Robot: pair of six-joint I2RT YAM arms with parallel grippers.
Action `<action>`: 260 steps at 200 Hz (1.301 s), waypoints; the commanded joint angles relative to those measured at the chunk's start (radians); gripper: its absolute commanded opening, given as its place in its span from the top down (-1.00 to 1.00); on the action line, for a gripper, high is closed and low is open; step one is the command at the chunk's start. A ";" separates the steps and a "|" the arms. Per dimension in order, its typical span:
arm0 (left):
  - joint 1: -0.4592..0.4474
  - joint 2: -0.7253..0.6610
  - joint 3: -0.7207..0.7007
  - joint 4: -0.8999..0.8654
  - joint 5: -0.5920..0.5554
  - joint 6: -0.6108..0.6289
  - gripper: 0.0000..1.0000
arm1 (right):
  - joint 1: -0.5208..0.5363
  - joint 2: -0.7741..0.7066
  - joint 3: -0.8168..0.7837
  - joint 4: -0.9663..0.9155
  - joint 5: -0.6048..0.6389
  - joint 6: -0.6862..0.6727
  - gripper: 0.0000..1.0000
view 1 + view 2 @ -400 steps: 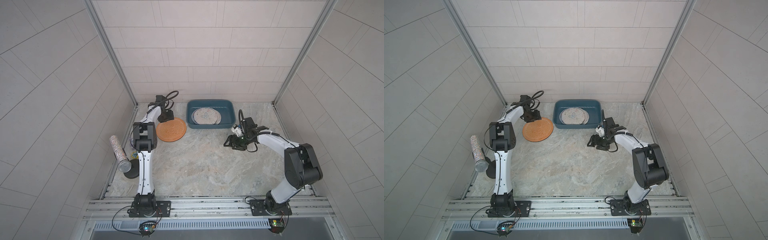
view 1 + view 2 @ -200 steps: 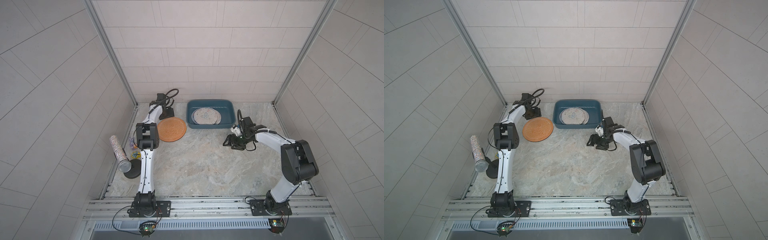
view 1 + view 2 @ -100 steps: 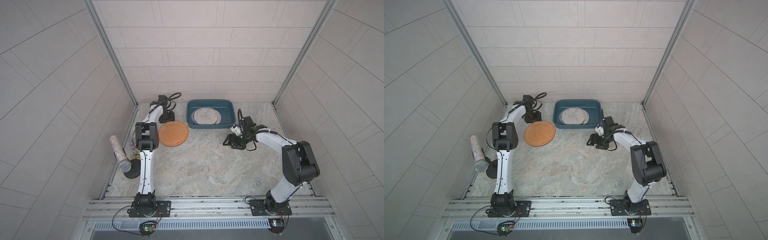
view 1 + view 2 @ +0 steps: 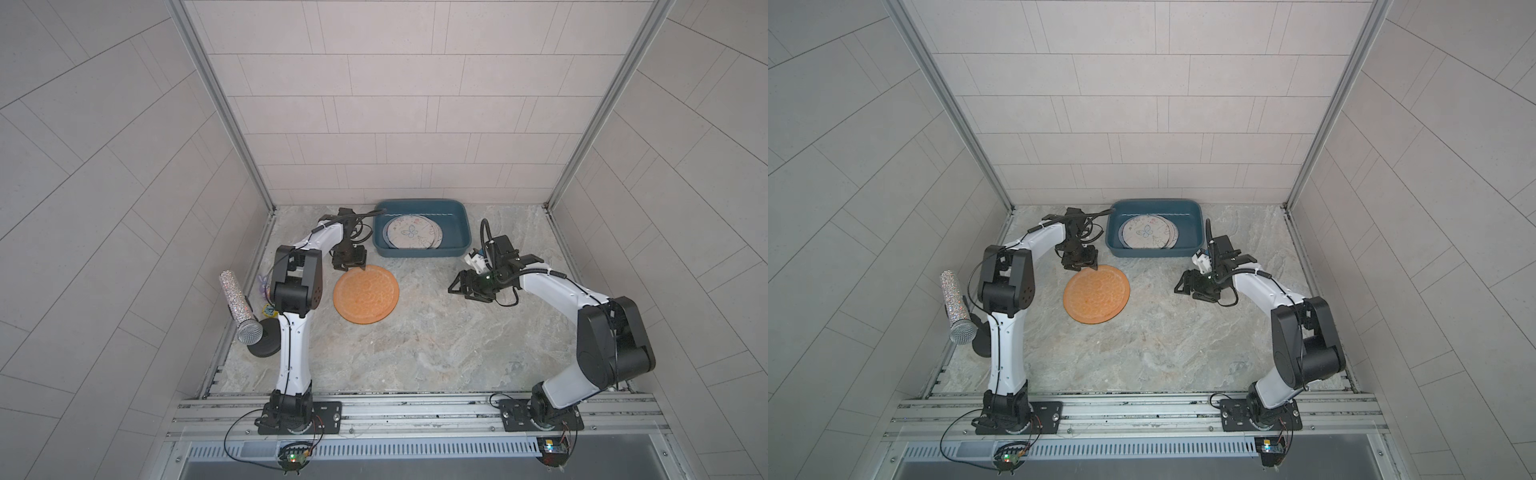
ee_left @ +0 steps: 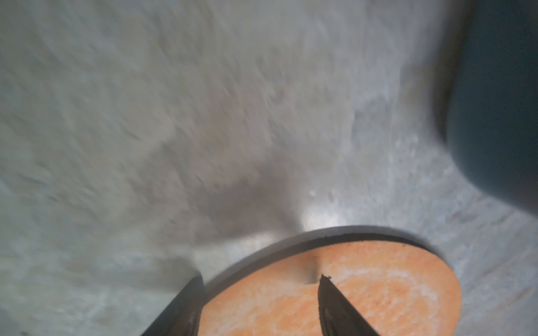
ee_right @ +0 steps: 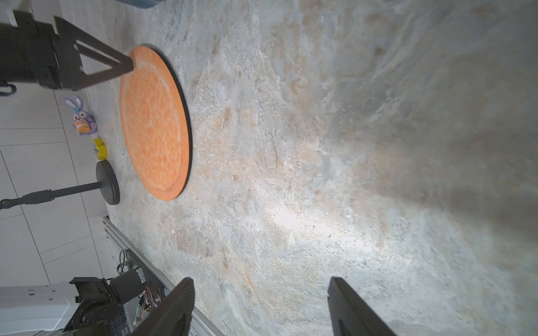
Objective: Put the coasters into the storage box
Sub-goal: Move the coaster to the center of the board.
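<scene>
Microphone (image 4: 239,303) and bunny (image 6: 81,116) stand at nine o'clock of the flat orange coaster (image 4: 365,296), its eleven-o'clock rim straddled by the part-open left tool (image 4: 352,268), the box (image 4: 422,252) of coasters (image 4: 411,232) lying nine-to-three at one o'clock, right tool (image 4: 457,291) wide over tabletop (image 4: 415,340).

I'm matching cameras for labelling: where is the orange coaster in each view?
Both top views: orange coaster left of centre, near storage box.
Left wrist: coaster close up, under left hand.
Right wrist: coaster beside purple bunny.
Shared landmark: left hand at the coaster's rim.
</scene>
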 commanded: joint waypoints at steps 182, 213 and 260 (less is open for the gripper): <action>-0.033 -0.636 -0.842 0.473 -0.057 -0.376 -0.60 | 0.411 0.248 0.127 0.152 0.158 0.077 -0.54; -0.030 -0.618 -0.848 0.480 -0.064 -0.381 -0.58 | 0.432 0.303 0.182 0.161 0.188 0.090 -0.55; -0.031 -0.564 -0.848 0.509 0.027 -0.387 -0.44 | 0.437 0.350 0.219 0.169 0.236 0.109 -0.55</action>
